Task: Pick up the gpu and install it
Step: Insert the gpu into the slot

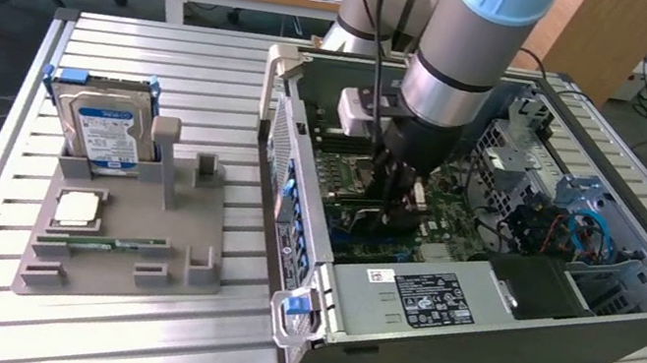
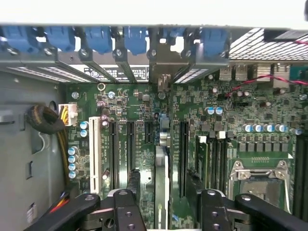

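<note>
The gpu [image 2: 161, 159] stands on edge in a motherboard slot inside the open computer case [image 1: 463, 296]. I see it edge-on as a thin strip, with its metal end bracket [image 2: 163, 81] set among the rear slot covers. My gripper [image 2: 162, 187] is directly over the card and open. Its two dark fingers [image 2: 131, 185] stand one on each side of the card, apart from it. In the exterior view my gripper [image 1: 391, 218] reaches down into the middle of the case over the motherboard.
Blue slot latches [image 2: 98, 38] line the case's rear wall. RAM slots and the CPU socket [image 2: 255, 180] lie beside the card. On the exterior view's left, a grey holder [image 1: 150, 261] carries a hard drive [image 1: 106, 131], a CPU [image 1: 76, 208] and a RAM stick [image 1: 100, 244].
</note>
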You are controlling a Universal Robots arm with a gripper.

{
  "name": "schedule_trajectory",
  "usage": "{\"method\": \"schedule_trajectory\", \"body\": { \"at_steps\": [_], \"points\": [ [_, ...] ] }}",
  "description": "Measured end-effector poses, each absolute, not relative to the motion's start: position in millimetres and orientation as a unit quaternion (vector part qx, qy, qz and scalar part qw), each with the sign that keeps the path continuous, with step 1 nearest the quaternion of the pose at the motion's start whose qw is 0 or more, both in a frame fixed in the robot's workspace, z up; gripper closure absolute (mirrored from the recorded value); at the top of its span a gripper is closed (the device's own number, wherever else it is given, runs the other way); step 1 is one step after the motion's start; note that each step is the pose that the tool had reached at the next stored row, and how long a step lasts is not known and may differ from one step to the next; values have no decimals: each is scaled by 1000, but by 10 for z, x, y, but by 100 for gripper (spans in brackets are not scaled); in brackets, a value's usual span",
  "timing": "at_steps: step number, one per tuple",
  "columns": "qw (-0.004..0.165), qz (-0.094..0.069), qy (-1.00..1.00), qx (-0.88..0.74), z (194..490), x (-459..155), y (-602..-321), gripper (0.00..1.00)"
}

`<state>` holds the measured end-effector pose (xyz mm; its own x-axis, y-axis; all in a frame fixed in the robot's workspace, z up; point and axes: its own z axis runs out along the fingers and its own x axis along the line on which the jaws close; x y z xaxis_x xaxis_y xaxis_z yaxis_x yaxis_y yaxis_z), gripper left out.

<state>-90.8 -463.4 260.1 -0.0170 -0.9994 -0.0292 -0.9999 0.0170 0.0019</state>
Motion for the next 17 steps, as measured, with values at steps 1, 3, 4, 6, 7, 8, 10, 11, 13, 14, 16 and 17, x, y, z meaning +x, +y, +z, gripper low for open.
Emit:
{"method": "schedule_trajectory", "body": {
  "at_steps": [1,3,4,6,7,8,10,11,13,14,16,17],
  "points": [
    [10,11,713,-701,2632,-908,-4634,49],
    [10,11,713,-701,2701,-908,-4633,49],
    [10,11,713,-701,2734,-908,-4634,49],
    [10,11,713,-701,2795,-908,-4634,49],
    [10,11,713,-701,2824,-908,-4634,49],
    [10,11,713,-701,2854,-908,-4633,49],
    [10,11,713,-701,2916,-908,-4633,49],
    [10,11,713,-701,2951,-908,-4634,49],
    [10,11,713,-701,3019,-907,-4634,49],
    [10,11,713,-701,3053,-907,-4634,49],
    [10,11,713,-701,3112,-907,-4633,49],
    [10,11,713,-701,3140,-907,-4633,49]
  ]
}}
